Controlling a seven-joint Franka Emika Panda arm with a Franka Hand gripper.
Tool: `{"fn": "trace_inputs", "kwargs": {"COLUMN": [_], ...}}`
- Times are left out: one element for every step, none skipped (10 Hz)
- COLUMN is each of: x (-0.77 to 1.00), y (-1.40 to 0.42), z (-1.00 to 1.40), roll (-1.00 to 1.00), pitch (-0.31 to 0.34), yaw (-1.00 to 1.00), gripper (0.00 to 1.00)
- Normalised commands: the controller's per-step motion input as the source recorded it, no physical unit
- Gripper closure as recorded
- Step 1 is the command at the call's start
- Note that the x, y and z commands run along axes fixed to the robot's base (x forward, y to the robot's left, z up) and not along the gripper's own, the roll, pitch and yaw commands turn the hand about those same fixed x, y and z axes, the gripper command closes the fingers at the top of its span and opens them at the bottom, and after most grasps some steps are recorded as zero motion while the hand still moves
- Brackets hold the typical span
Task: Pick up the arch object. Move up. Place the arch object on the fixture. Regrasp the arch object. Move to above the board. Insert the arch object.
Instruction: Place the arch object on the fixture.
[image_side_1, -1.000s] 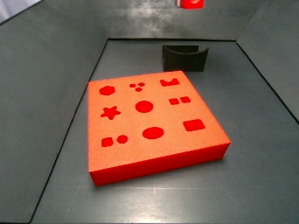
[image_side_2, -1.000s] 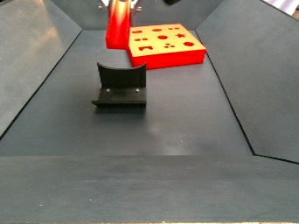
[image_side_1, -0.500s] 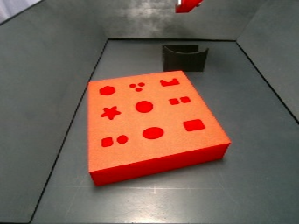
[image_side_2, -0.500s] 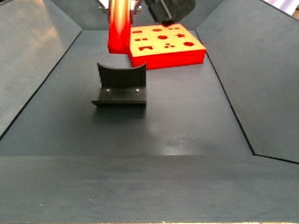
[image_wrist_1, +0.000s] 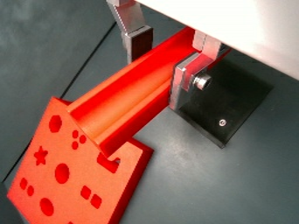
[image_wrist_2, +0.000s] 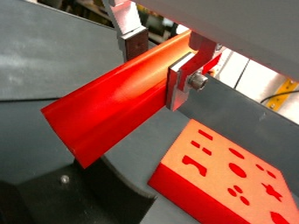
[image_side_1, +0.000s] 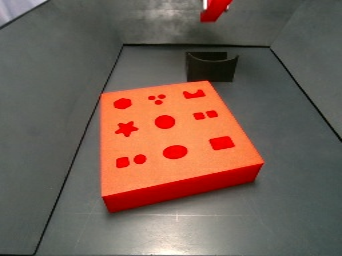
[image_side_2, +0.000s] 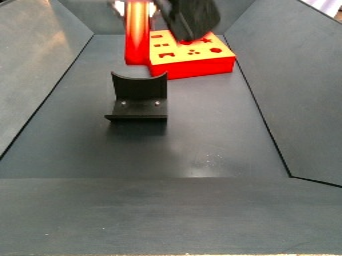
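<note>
The hand (image_wrist_1: 162, 63), above the fixture (image_side_2: 136, 99), clamps the arch object (image_side_2: 135, 36) hanging lengthwise downward.

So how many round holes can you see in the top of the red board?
6 in the board, gripper overhead: three small near far edge, one large centre, one large and one small near edge. None looks hidden.

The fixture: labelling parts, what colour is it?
Dark grey-black fixture, clearest in a side view; gripper holds the arch object above.

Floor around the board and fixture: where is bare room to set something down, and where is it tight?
Bare floor lies in front of the fixture and beside the board. It is tighter between fixture and board, where the gripper holds the arch object aloft.
</note>
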Motion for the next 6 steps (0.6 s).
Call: {"fn": "trace_inputs", "kwargs": {"x": [0.14, 0.16, 0.16, 0.16, 0.17, 0.18], "y": [0.14, 0.14, 0.14, 0.14, 0.13, 0.14], "z": [-1.0, -1.0, -1.0, -1.0, -1.0, -1.0], "roll": [-0.92, -0.71, -0.55, -0.43, -0.25, -0.19], "pitch": [0.202, 0.198, 0.169, 0.146, 0.096, 0.06], "yaw": [-0.09, -0.12, -0.15, -0.16, -0.18, -0.18], "gripper": [1.0, 1.0, 1.0, 1.0, 1.0, 1.0]}}
